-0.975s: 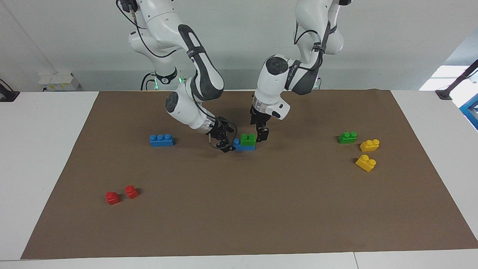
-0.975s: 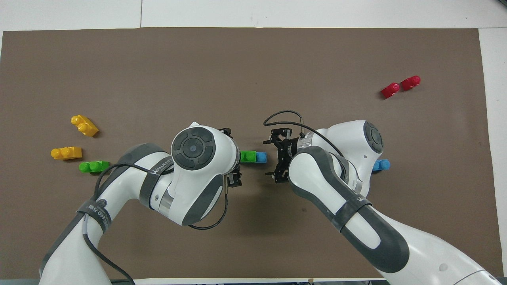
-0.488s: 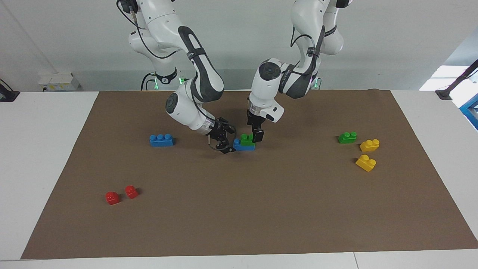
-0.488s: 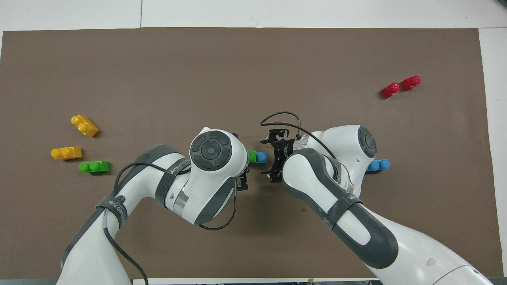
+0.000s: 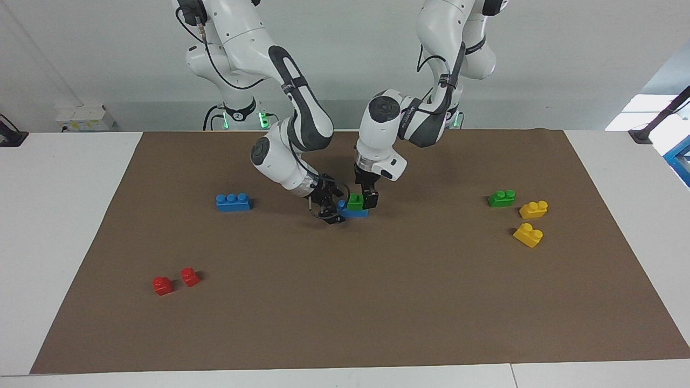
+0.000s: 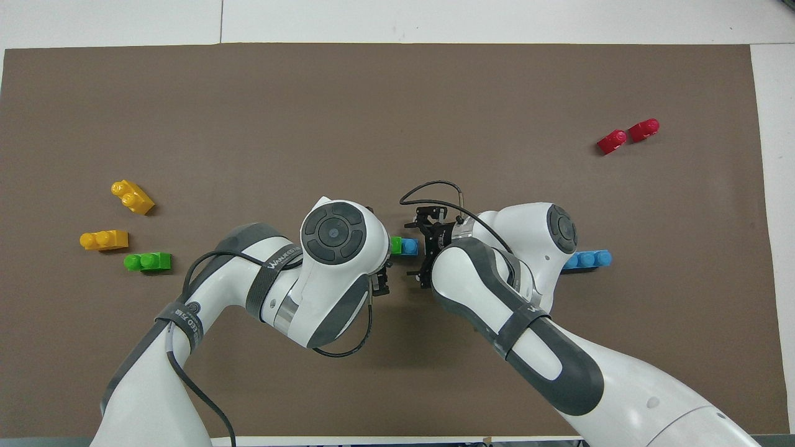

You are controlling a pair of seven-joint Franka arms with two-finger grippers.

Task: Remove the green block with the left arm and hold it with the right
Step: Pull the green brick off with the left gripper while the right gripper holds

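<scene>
The small bright-green plastic brick [image 5: 355, 201] with two studs sits pressed onto one end of a blue plastic brick [image 5: 353, 212], near the middle of the brown mat [image 5: 377, 302] that covers the worktop [image 5: 64, 226]. The end of the blue brick toward the right arm's end of the worktop shows bare beside it.

The left pincer [image 5: 366, 198] is still above the green brick, its dark fingers not yet down around it at the end toward the left arm's side. The fingers stand released, not clamped on the brick.

The right pincer [image 5: 330, 207] is low at the bare end of the blue brick, tilted in from the right arm's side. Its fingers are spread apart and hold nothing.

A second blue plastic three-stud brick [image 5: 233, 202] lies on the mat toward the right arm's end. Two small red plastic bricks [image 5: 174, 281] lie near the mat's corner at that end, at the edge away from the robots.

Toward the left arm's end lie another green two-stud brick [image 5: 501, 198] and two yellow plastic bricks [image 5: 530, 222], close together.
</scene>
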